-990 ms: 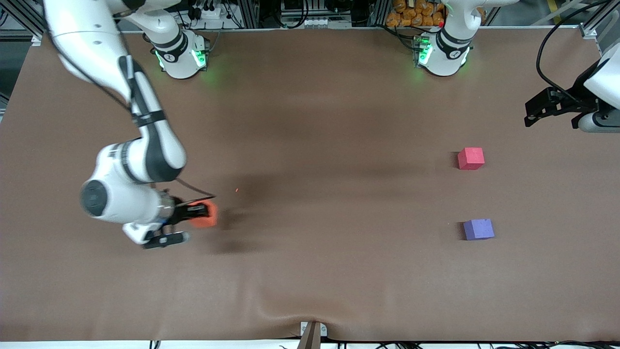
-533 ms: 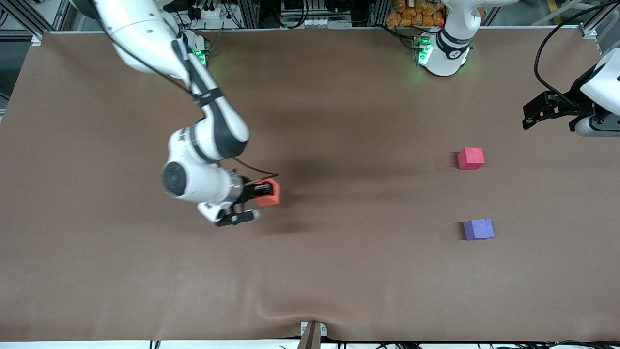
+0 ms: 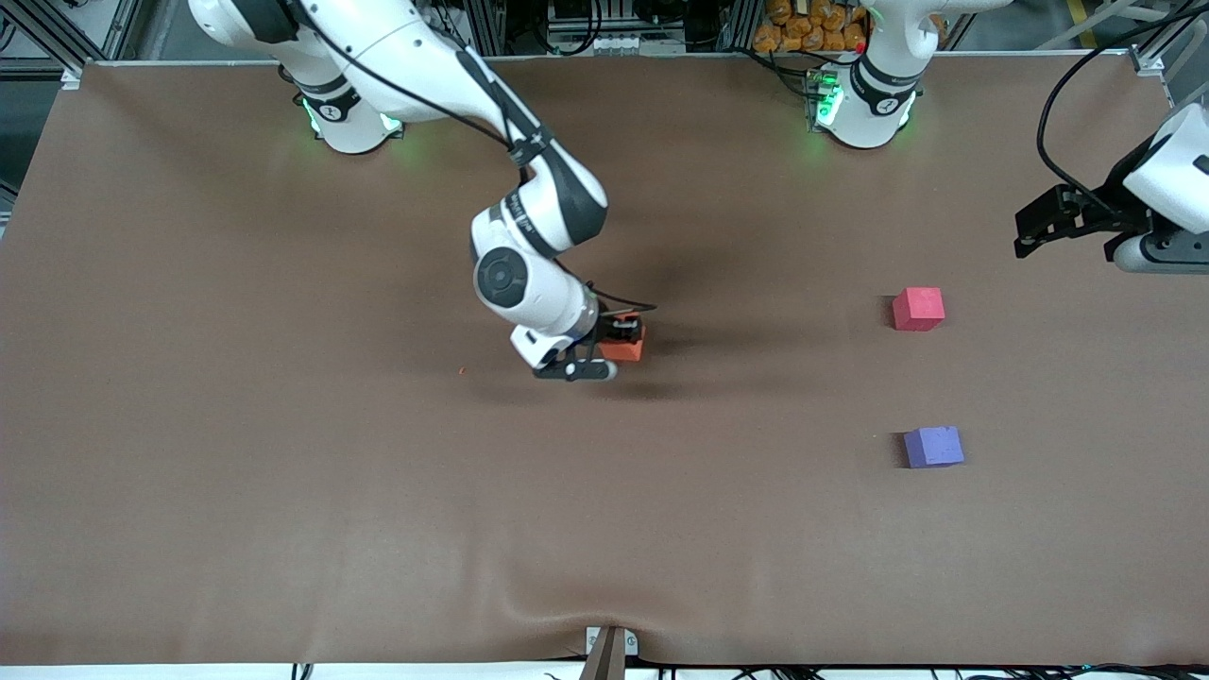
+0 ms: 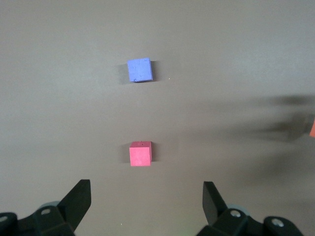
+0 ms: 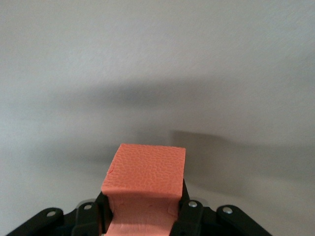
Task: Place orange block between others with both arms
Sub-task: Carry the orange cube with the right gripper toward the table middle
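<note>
Orange foam dents slightly where the right gripper (image 3: 619,342) clamps the orange block (image 3: 623,348) by two flat sides over mid-table; it looks light, soft and grippy. Left gripper (image 3: 1039,227) waits, jaws apart, above the table's edge near the pinkish-red cube (image 3: 918,309) and purple-blue cube (image 3: 933,447).

Right arm (image 3: 444,66): extended from its base at the table's top edge out over the table's middle, wrist bent downward. Right gripper (image 3: 621,342): low over the table's centre, fingers (image 5: 186,209) clamped on the orange block (image 5: 145,179). Left arm (image 3: 1166,175): waiting over the table edge at its own end. Left gripper (image 4: 146,202): raised, fingers (image 4: 81,199) spread wide, holding nothing.
</note>
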